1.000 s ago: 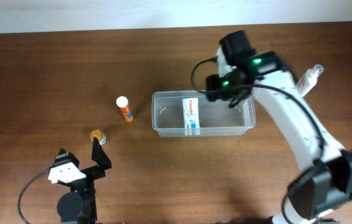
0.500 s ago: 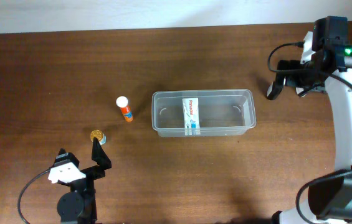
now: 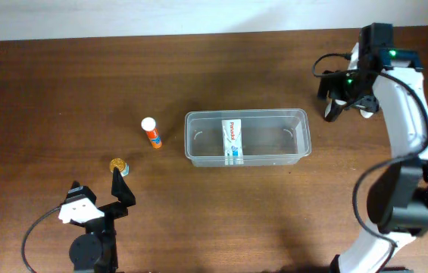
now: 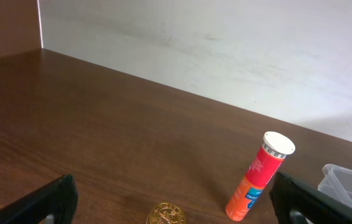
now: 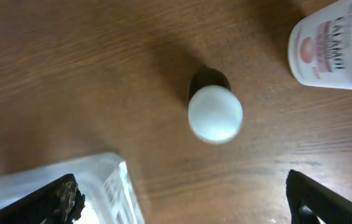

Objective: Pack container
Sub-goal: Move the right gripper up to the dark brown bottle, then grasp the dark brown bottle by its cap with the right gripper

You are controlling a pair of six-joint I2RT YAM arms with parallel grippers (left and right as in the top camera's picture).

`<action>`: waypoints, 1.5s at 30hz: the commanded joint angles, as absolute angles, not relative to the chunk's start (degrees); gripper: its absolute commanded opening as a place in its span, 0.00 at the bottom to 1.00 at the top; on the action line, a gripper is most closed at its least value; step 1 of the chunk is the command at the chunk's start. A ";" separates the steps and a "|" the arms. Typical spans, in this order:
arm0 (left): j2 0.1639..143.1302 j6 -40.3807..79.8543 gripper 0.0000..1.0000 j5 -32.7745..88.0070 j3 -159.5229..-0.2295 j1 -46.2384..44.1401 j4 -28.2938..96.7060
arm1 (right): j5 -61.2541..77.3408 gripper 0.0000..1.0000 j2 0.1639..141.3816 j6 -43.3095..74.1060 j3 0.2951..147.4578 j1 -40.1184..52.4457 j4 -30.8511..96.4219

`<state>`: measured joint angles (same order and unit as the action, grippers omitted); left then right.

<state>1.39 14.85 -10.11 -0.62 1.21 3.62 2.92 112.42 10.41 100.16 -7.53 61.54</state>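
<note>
The clear plastic container (image 3: 297, 136) stands mid-table with a white and blue tube (image 3: 231, 139) lying inside. An orange tube with a white cap (image 3: 151, 133) lies to its left, and a gold-lidded small jar (image 3: 118, 165) sits further front left. My left gripper (image 3: 100, 191) is open and empty just in front of the jar (image 4: 168, 214), with the orange tube (image 4: 260, 177) ahead on the right. My right gripper (image 3: 328, 97) is open and empty, right of the container. Its view shows a small white-capped bottle (image 5: 215, 114), a white pink-labelled bottle (image 5: 331, 46) and the container's corner (image 5: 104, 186).
The table is dark brown wood, with a pale wall (image 4: 225, 43) along its far edge. A corner of the container (image 4: 350, 183) shows at the right of the left wrist view. The right arm hides most of the bottles in the overhead view.
My right arm has swung from above the container's right end out to the far right, then settled over the bottles there. The left arm and the other objects have not moved.
</note>
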 commanded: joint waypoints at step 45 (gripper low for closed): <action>1.21 15.18 0.99 -10.72 -0.54 1.52 3.73 | -2.00 0.32 124.03 12.73 100.62 -9.82 51.55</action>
<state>1.39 14.85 -10.09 -0.62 1.21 3.62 -1.83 123.42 12.29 100.16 -9.56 51.75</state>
